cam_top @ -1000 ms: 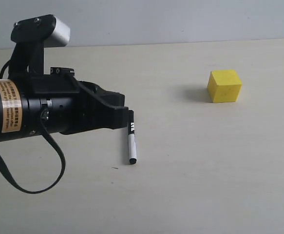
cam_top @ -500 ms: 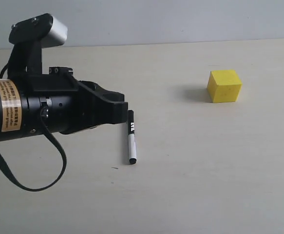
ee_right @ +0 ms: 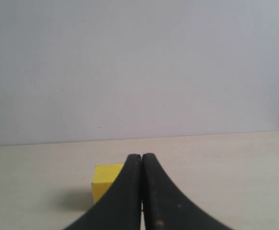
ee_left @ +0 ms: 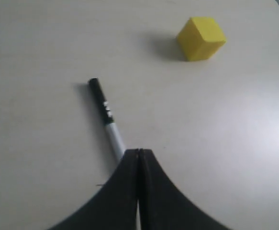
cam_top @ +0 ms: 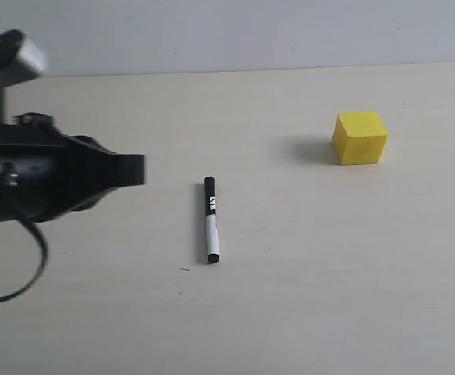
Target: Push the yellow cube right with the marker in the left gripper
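Observation:
The marker point(cam_top: 210, 220) lies flat on the table with its black cap half pointing away from the front edge and its white barrel nearer; nothing holds it. My left gripper point(cam_top: 137, 169) hangs to the left of it, clear of the pen, jaws pressed together and empty. In the left wrist view the shut gripper point(ee_left: 139, 152) covers the marker's point(ee_left: 105, 110) near end. The yellow cube point(cam_top: 359, 137) sits far to the right of the pen, also seen as the cube point(ee_left: 200, 38). My right gripper point(ee_right: 141, 157) is shut and empty, with the cube point(ee_right: 106, 184) partly hidden behind it.
The pale beige table point(cam_top: 328, 273) carries only the pen and the cube. A plain grey wall point(cam_top: 250, 31) runs along its far edge. A black cable loop point(cam_top: 24, 273) hangs under the left arm.
My left arm has drawn back to the left, away from the marker, which it earlier overlapped. The marker and the cube have stayed where they were.

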Action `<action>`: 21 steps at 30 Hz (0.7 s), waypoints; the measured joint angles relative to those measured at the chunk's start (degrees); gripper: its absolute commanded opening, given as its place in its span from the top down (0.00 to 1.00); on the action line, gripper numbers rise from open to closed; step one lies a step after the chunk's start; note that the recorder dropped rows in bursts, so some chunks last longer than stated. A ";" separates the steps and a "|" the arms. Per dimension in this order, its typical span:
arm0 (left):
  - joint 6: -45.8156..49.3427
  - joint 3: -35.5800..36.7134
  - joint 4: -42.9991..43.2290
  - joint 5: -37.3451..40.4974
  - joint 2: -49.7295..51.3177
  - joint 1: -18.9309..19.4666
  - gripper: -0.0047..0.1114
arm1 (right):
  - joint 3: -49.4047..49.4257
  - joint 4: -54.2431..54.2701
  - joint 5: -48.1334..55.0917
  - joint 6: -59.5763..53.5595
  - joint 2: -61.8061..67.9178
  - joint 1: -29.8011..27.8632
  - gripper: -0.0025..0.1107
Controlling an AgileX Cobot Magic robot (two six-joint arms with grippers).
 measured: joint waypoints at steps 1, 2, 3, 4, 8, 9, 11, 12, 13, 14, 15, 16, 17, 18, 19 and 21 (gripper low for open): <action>0.00 1.34 -0.64 1.25 -3.06 1.53 0.96 | 0.00 0.00 0.00 0.00 0.00 0.00 0.98; -0.08 2.92 -1.21 2.02 -5.84 2.92 0.96 | 0.00 0.00 0.00 0.00 0.00 0.00 0.98; -0.08 4.68 -1.65 2.47 -9.70 4.84 0.96 | 0.00 0.00 0.00 0.00 0.00 0.00 0.98; -0.08 6.60 -2.02 2.82 -13.88 6.91 0.96 | 0.00 0.00 0.00 0.00 0.00 0.00 0.98; -0.22 14.03 -2.66 3.44 -31.07 15.52 0.96 | 0.00 0.00 0.00 0.00 0.00 0.00 0.98; -0.22 16.01 -2.66 3.68 -36.27 17.90 0.96 | 0.00 0.00 0.00 0.00 0.00 0.00 0.98; -0.22 19.78 -3.05 4.14 -42.58 22.01 0.96 | 0.00 0.00 0.00 0.00 0.00 0.00 0.98; -0.22 21.57 -3.13 4.14 -46.19 24.10 0.96 | 0.00 0.00 0.00 0.00 0.00 0.00 0.98; -0.22 23.26 -3.18 4.37 -49.47 26.05 0.96 | 0.00 0.00 0.00 0.00 0.00 0.00 0.98; -0.22 24.85 -3.30 4.53 -52.44 27.72 0.96 | 0.00 0.00 0.00 0.00 0.00 0.00 0.98; -0.22 26.08 -3.35 4.53 -55.07 28.86 0.96 | 0.00 0.00 0.00 0.00 0.00 0.00 0.98; -0.22 27.49 -3.48 4.66 -57.39 30.08 0.96 | 0.00 0.00 0.00 0.00 0.00 0.00 0.98; -0.32 28.75 -3.46 4.66 -59.43 31.11 0.96 | 0.00 0.00 0.00 0.00 0.00 0.00 0.98; -0.32 29.66 -3.51 4.66 -60.95 31.85 0.96 | 0.00 0.00 0.00 0.00 0.00 0.00 0.98; -0.32 30.72 -3.51 4.66 -62.51 32.91 0.96 | 0.00 0.00 0.00 0.00 0.00 0.00 0.98; -0.43 32.22 -3.51 4.66 -63.83 34.45 0.96 | 0.00 0.00 0.00 0.00 0.00 0.00 0.98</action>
